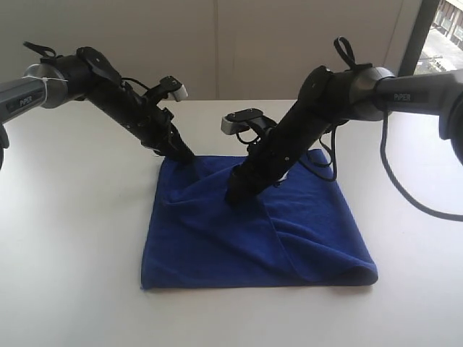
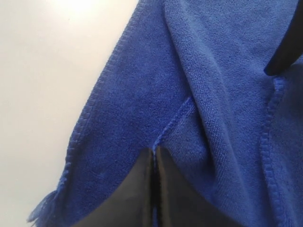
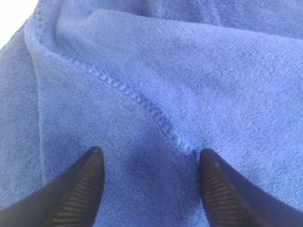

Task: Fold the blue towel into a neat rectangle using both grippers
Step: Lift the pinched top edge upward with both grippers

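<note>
Quick count, nothing fancy: one blue towel, just the one cloth. One table. Two arms, left arm and right arm, one hand per arm, so two: left hand, right hand.

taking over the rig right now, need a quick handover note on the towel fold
Left gripper: shut, pinching the blue towel at its far left corner.
Right gripper: open, jaws on either side of a stitched edge near the towel's far middle, holding nothing.
Towel: on the white table, mostly flat, with creases running toward both grippers.
Done: a flap lies folded over the right part, its edge running diagonally.
Left: it is not a neat rectangle yet. The likely next step is to close the open jaws on that edge and square up the fold.
</note>
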Action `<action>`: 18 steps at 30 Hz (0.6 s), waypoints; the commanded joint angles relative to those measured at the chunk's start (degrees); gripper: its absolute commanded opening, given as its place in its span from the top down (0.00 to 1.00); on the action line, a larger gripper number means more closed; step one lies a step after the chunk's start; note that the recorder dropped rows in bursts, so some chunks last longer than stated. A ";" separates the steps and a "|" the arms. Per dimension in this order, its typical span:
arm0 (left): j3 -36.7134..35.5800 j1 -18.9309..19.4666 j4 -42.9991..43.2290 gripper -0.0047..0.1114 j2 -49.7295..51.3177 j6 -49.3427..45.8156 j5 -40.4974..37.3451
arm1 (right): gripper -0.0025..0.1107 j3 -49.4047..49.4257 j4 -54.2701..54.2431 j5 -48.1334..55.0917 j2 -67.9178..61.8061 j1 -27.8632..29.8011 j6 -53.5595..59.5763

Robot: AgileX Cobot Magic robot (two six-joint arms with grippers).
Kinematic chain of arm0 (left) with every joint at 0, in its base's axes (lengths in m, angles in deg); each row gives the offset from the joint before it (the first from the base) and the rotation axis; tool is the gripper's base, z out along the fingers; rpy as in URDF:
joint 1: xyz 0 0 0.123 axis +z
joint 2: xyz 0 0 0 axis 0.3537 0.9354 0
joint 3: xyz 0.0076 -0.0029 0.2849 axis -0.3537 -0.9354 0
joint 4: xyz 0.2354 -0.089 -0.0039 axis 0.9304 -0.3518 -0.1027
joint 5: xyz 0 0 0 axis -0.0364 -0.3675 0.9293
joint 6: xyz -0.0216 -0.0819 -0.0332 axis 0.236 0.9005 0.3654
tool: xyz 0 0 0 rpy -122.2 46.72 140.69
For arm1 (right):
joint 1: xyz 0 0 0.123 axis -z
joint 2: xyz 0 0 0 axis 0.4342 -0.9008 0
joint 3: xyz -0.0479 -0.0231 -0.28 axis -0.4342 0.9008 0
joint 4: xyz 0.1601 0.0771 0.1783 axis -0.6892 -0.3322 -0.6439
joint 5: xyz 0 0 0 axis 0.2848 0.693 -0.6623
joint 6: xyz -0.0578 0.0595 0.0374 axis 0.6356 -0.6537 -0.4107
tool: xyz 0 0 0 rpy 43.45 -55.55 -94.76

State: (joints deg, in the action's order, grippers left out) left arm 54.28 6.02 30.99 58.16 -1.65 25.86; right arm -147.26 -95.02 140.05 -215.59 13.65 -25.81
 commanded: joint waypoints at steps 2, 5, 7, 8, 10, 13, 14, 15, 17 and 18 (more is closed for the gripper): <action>0.17 -0.26 -0.97 0.96 -0.74 -0.11 -0.72 | 0.49 -0.04 -0.79 1.75 1.16 -0.13 0.39; 0.17 -0.26 -0.97 0.96 -0.74 -0.11 -0.72 | 0.49 -0.04 -1.14 1.89 1.40 -0.13 0.39; 0.17 -0.26 -0.97 0.96 -0.74 -0.11 -0.63 | 0.53 -0.04 -1.14 1.96 1.53 -0.13 0.39; 0.17 -0.26 -0.97 0.96 -0.74 -0.11 -0.63 | 0.56 -0.04 -1.14 1.96 1.61 -0.13 0.39; 0.17 -0.26 -0.97 0.96 -0.74 -0.11 -0.63 | 0.61 -0.04 -1.14 1.96 1.61 -0.13 0.39; 0.17 -0.26 -0.97 0.96 -0.74 -0.11 -0.63 | 0.66 -0.04 -1.14 1.44 1.61 -0.13 0.39; 0.17 -0.26 -0.97 0.96 -0.74 -0.11 -0.63 | 0.67 -0.04 -1.22 1.31 1.61 -0.13 0.39; 0.17 -0.26 -1.10 0.96 -0.74 -0.11 -0.66 | 0.68 -0.04 -1.22 1.18 1.61 -0.13 0.39; 0.17 -0.26 -1.10 0.96 -0.74 -0.11 -0.66 | 0.70 -0.04 -1.36 1.18 1.61 -0.13 0.39; 0.17 -0.26 -1.20 0.96 -0.74 -0.11 -0.66 | 0.72 -0.04 -1.35 1.18 1.61 -0.13 0.39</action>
State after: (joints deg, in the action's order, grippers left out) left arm 54.28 6.02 30.99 58.16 -1.65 26.01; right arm -147.26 -95.94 141.29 -214.73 13.65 -25.81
